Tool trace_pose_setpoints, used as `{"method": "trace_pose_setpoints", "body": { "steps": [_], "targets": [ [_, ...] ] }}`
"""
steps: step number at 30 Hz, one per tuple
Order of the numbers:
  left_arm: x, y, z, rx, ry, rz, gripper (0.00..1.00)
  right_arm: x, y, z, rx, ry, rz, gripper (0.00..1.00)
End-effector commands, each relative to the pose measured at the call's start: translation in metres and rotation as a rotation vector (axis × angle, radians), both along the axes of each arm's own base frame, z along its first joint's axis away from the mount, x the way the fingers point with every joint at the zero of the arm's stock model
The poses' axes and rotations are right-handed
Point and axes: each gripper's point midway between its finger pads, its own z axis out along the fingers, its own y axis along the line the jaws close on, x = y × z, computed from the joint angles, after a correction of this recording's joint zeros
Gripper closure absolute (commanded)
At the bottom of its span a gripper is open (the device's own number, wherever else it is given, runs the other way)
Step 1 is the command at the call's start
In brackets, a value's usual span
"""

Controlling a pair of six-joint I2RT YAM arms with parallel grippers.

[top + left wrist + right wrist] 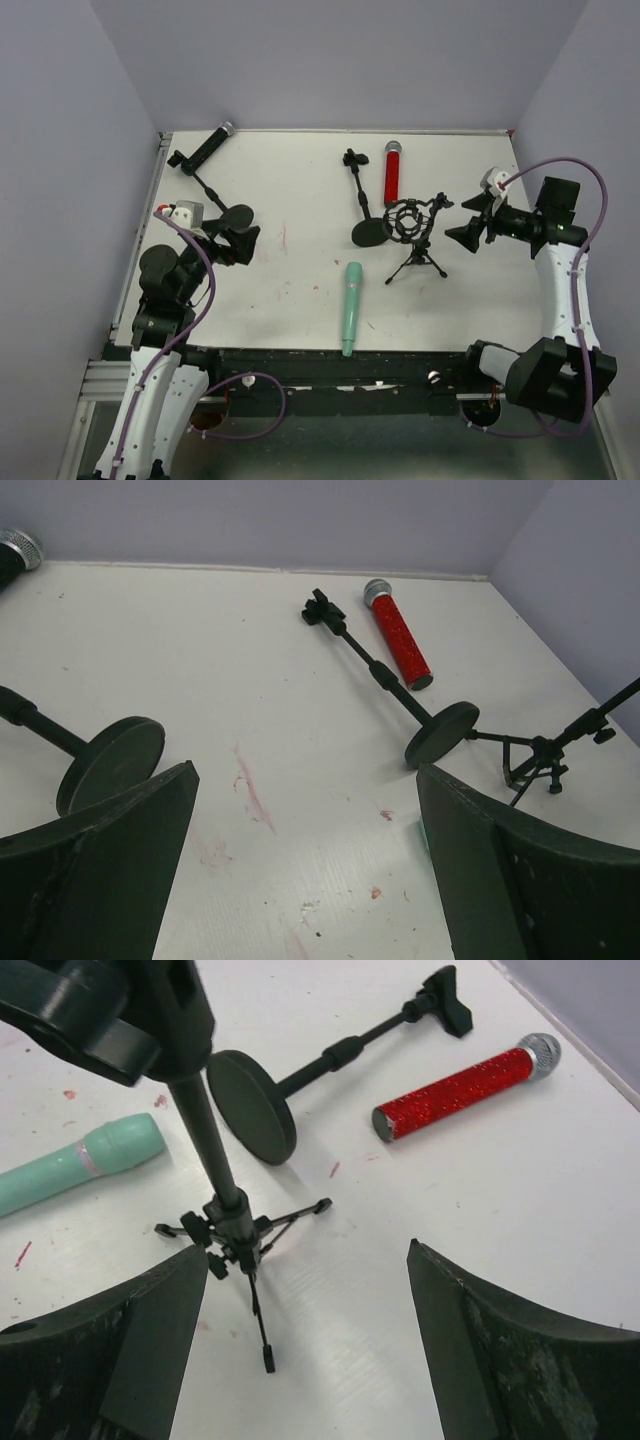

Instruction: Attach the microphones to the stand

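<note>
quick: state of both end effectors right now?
Left end effector: open, holding nothing.
Right end effector: open, holding nothing.

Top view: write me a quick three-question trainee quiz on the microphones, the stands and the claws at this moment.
1. True or false: the red microphone lies flat, clipped into no stand.
2. Which stand is upright? A: tripod stand. B: middle round-base stand. C: left round-base stand.
3. What do the left claw and the right claw hold?

Key: 1 true. 2 A. 3 nothing; both are open and empty.
</note>
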Motion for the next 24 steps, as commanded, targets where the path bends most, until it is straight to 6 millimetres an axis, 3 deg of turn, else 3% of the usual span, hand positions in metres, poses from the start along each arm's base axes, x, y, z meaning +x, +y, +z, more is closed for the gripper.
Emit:
{"method": "trace_pose_setpoints", "body": {
  "steps": [1,5,13,17,24],
  "targets": [
    [-0.005,-0.004,0.012,-0.011,-0.031,-0.025,0.01,0.005,-0.022,0.005,-0.043,0.008,-0.074,0.11],
    [-0.007,-0.004,0.017,-0.013,-0.047,-0.023,0.02,0.025,-0.039,0.008,-0.008,0.047,-0.174,0.09],
    [-0.01,-0.005,0.02,-0.02,-0.055,-0.028,0.01,0.103,-0.078,-0.002,0.109,0.187,-0.494,0.06],
    [-0.008,-0.003,0.017,-0.012,-0.047,-0.017,0.02,0.144,-0.063,-0.018,0.115,0.297,-0.56,0.06],
    [-0.003,0.0,0.011,0.01,-0.032,0.001,0.02,0.206,-0.002,-0.065,0.101,0.5,-0.62,0.05]
  ]
}}
